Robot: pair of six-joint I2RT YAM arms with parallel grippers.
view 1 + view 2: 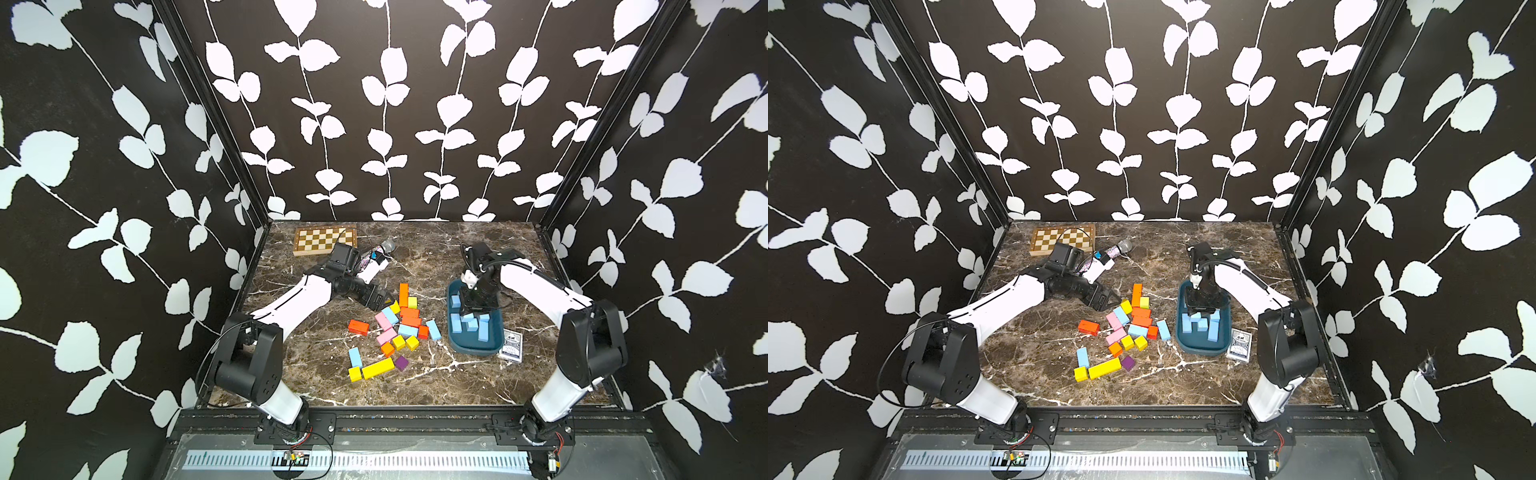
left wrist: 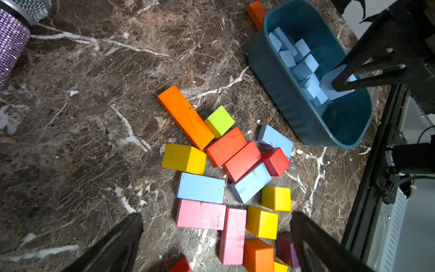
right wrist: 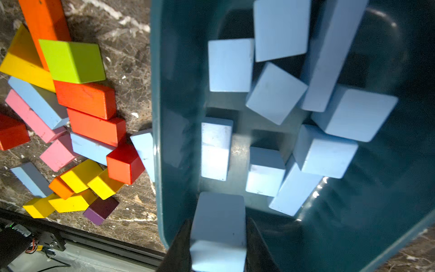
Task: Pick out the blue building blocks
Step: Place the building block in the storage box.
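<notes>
Several light blue building blocks lie piled inside the dark teal tray in both top views. My right gripper hangs over the tray's inside, shut on one more blue block. Other blue blocks lie on the marble among the mixed pile: two bars and one beside the tray wall. Another blue block stands apart nearer the front. My left gripper is open, with nothing between its fingers, well above the table at the pile's back-left edge.
Orange, yellow, pink and purple blocks crowd around the blue ones. A chessboard and a glittery microphone lie at the back left. A card deck sits right of the tray.
</notes>
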